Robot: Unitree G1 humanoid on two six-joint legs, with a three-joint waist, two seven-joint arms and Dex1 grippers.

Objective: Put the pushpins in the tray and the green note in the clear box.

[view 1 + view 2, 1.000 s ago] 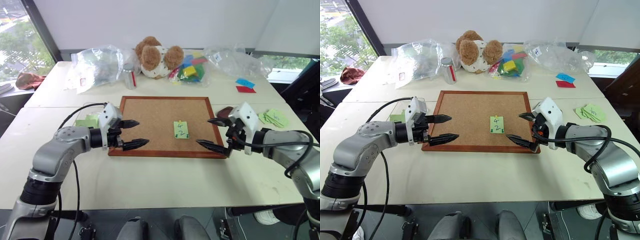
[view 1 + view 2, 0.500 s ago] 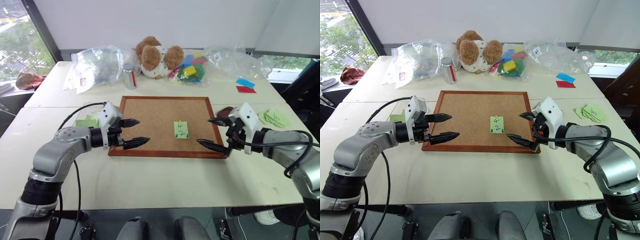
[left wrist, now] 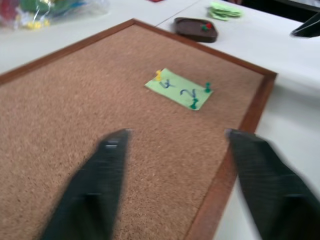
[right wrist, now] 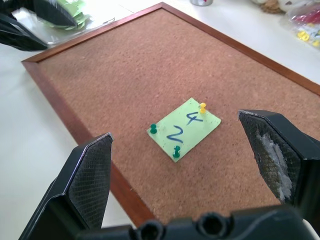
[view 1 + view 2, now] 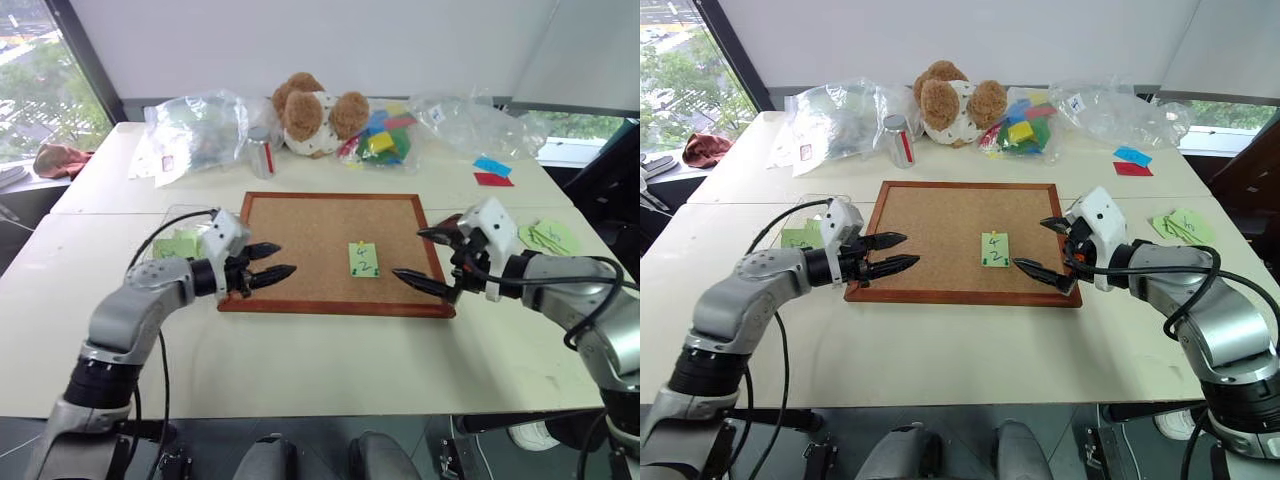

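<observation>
Lighting is bright, even daylight, coming in from the windows [image 5: 40, 85] at the far left and far right, so the white table [image 5: 330, 370] looks a bit washed out. Shadows are soft: faint ones sit under the arms and along the near edge of the corkboard [image 5: 335, 250]. The clear plastic bags [image 5: 835, 120] at the back catch some glare. Head views are sharp in the middle, with straight lines bowing a little near the edges (wide lens stuff). The left wrist view is smeared with motion blur, its black fingers [image 3: 95, 185] soft and fuzzy. The right wrist view is crisp on the green note [image 4: 185, 127], while the nearest fingers [image 4: 87, 175] look slightly soft.
</observation>
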